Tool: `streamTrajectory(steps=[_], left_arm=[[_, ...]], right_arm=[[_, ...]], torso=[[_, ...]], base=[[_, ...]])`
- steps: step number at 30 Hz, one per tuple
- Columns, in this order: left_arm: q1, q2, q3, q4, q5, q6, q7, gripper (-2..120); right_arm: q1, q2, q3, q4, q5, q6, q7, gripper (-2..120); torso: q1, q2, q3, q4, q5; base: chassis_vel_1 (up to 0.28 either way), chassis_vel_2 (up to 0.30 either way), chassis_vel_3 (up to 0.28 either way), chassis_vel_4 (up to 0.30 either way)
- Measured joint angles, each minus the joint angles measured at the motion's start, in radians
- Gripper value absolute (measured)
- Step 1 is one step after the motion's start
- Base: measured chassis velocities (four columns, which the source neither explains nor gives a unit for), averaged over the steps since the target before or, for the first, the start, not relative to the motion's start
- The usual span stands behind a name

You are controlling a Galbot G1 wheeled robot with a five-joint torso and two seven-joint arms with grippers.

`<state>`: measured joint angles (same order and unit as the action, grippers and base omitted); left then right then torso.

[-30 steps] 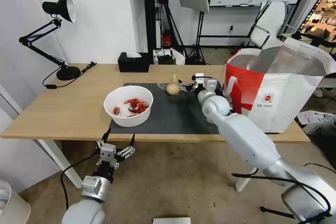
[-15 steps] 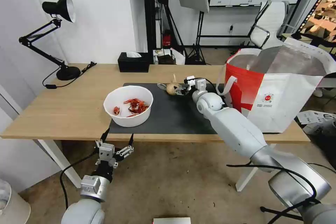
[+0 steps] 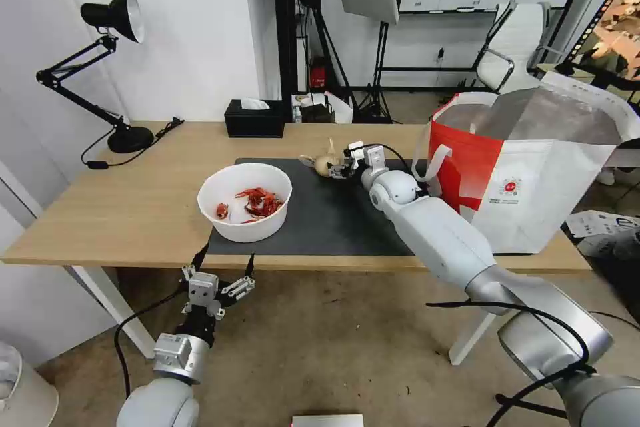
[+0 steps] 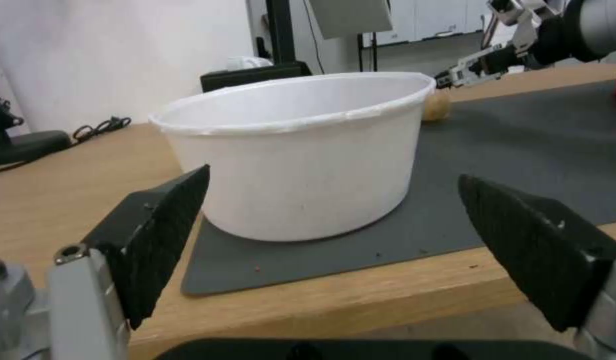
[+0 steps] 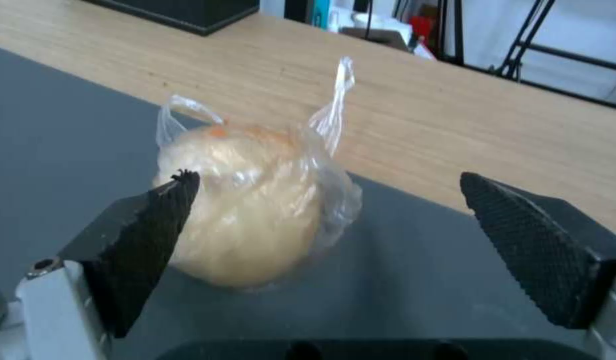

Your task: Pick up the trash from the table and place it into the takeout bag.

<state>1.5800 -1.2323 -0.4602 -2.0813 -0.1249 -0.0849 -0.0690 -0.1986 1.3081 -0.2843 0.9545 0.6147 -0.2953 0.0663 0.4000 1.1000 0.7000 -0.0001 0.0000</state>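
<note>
Head view first: the desk (image 3: 133,207) has the dark grey mat (image 3: 333,213) across the middle, with the white bowl (image 3: 245,202) of red crayfish shells sitting on the mat's 9 o'clock corner. The small tan bundle (image 3: 325,163) is at the mat's 12 o'clock edge, and the right gripper (image 3: 339,167) is right up against it from the 3 o'clock side, fingers spread. The takeout bag (image 3: 533,167) stands open at the desk's 3 o'clock end, foil lining showing. The left gripper (image 3: 223,261) hangs below the desk's near edge at about 6 o'clock from the bowl, fingers apart. A black tissue box (image 3: 255,118) is at the far edge and a black lamp (image 3: 110,67) off around 10 o'clock.

Left wrist view: the left gripper's two black pads (image 4: 165,235) are wide apart, holding nothing, with the bowl straight ahead between them but well beyond the tips. The bundle peeks out behind the bowl's rim.

Right wrist view: the bundle, tan stuff in knotted clear plastic, rests on the mat. One pad (image 5: 145,245) looks to be touching or just beside it, the other is well clear, so not clamped.
</note>
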Motion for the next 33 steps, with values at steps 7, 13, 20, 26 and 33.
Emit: streamTrajectory(steps=[7, 13, 20, 26, 33], left_arm=[[0.0, 0.001, 0.001, -0.002, 0.0, 0.0, 0.0, 100], [0.001, 0.001, 0.001, -0.008, 0.0, 0.0, 0.0, 100], [0.008, -0.004, -0.005, -0.016, 0.0, 0.001, 0.0, 100], [0.01, -0.006, -0.011, -0.019, 0.0, 0.0, -0.001, 100], [0.009, -0.006, -0.015, -0.02, -0.003, 0.0, -0.001, 100]], right_arm=[[0.003, -0.003, -0.006, 0.025, -0.006, 0.032, -0.012, 100], [0.014, 0.005, -0.019, 0.017, -0.004, 0.043, -0.044, 100], [0.035, 0.04, -0.028, -0.047, -0.025, 0.045, -0.076, 100], [0.045, 0.072, -0.03, -0.088, -0.061, 0.03, -0.077, 100], [0.042, 0.088, -0.026, -0.106, -0.095, -0.006, -0.04, 100]], torso=[[0.0, 0.0, 0.0, 0.0, 0.0], [0.0, 0.0, 0.0, 0.0, 0.0], [0.0, 0.0, 0.0, 0.0001, 0.0], [0.0, 0.0, 0.0, 0.0002, 0.0], [0.0, 0.0, 0.0, 0.0001, 0.0]], base=[[0.0, 0.0, 0.0, 0.0], [0.0, 0.0, 0.0, 0.0], [0.0, 0.0, 0.0, 0.0], [0.0, 0.0, 0.0, 0.0], [0.0, 0.0, 0.0, 0.0]])
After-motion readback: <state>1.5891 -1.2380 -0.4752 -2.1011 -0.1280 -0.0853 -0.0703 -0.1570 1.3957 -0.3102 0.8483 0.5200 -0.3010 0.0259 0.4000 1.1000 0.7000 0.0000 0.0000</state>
